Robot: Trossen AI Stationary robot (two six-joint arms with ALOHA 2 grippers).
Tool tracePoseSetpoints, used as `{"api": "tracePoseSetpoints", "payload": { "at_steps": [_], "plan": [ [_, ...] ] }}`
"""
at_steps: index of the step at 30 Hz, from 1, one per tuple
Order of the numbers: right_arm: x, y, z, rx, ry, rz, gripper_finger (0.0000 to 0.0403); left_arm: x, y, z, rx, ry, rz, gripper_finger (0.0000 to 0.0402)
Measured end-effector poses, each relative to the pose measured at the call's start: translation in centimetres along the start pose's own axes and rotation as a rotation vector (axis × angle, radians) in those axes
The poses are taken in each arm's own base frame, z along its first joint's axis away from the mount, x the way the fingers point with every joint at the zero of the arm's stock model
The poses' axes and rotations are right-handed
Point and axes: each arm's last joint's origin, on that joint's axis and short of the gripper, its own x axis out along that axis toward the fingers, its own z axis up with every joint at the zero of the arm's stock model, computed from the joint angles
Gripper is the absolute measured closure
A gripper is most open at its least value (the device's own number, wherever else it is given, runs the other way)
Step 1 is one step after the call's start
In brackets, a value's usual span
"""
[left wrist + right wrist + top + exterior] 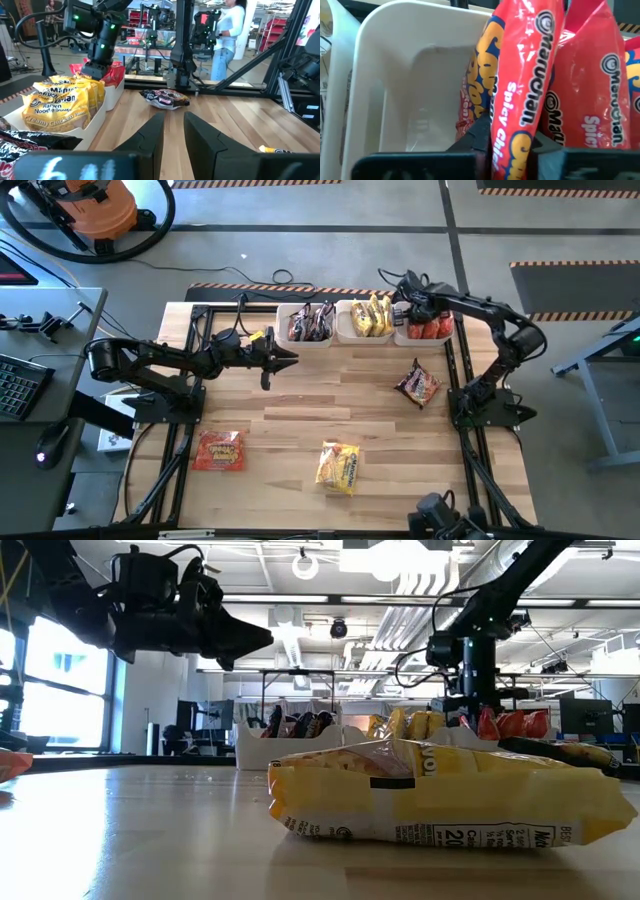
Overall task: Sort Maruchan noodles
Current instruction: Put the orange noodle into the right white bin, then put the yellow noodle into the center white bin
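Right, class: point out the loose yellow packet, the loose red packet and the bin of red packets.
yellow packet (338,466), high view, middle of its wrapper.
red packet (219,450), high view, centre of its printed face.
bin of red packets (395,70), right wrist view, bare white inner wall.

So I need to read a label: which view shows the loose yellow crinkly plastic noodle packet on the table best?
The low view: the yellow packet fills the foreground, edge-on, with its print visible. The high view shows it whole but small. The left wrist view catches only a sliver; the right wrist view misses it.
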Motion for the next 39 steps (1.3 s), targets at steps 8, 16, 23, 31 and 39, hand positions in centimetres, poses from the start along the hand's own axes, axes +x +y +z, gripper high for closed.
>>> {"api": "tracePoseSetpoints", "payload": {
  "at_steps": [8, 16, 23, 31, 39],
  "plan": [
    [-1.7, 0.0, 1.7, -0.009, -0.039, -0.04, 0.0291, 0.0, 0.0, -0.2, -0.014, 0.018, -0.002, 0.0337],
    [-4.8, -0.1, 3.7, -0.066, -0.076, -0.071, 0.0226, 0.0, 0.0, -0.3, -0.002, 0.026, -0.003, 0.0337],
    [-7.6, 0.0, 4.6, -0.159, -0.084, -0.064, 0.0222, 0.0, 0.0, -0.4, 0.017, 0.042, -0.003, 0.0337],
    [-9.1, 0.1, 1.1, -0.241, -0.239, 0.014, 0.0282, 0.0, -0.1, -0.6, 0.008, 0.061, -0.035, 0.0337],
    [-10.7, 2.2, -8.1, -0.407, -0.379, 0.473, 0.0396, 0.0, -0.1, -0.7, 0.021, 0.073, -0.037, 0.0337]
  ]
}}
